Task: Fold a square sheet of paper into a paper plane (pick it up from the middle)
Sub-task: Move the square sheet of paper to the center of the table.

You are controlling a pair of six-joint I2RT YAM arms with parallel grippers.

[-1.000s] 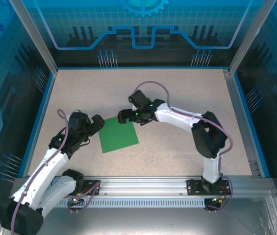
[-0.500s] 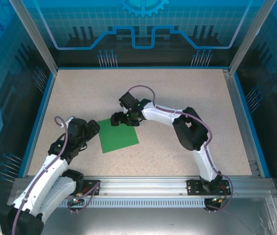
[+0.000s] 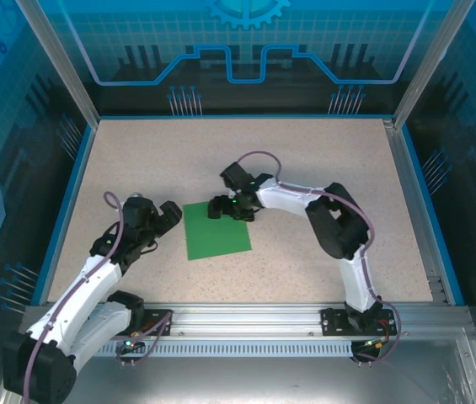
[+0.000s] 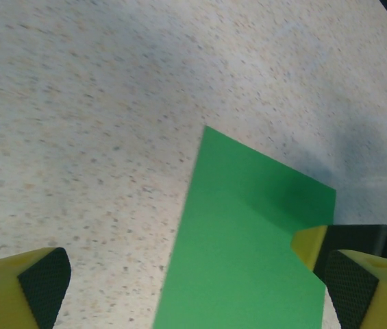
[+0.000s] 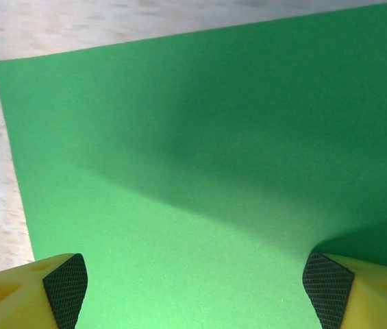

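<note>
The square sheet of paper (image 3: 216,228) is a plain bright green, unmarked, and darker where shadow crosses it. Around the sheet the bench (image 3: 322,160) is pale beige, speckled with fine dark flecks and edged in blue. Over the sheet, the right end effector (image 5: 193,291) has yellow fingers with black cross-hatched pads. Beside the sheet, the left end effector (image 4: 196,288) shows the same yellow and black. The left arm (image 3: 86,286) and right arm (image 3: 288,198) are white with black joints.

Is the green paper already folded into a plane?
No, the square sheet of paper lies flat on the table, a plain square with no folds.
</note>
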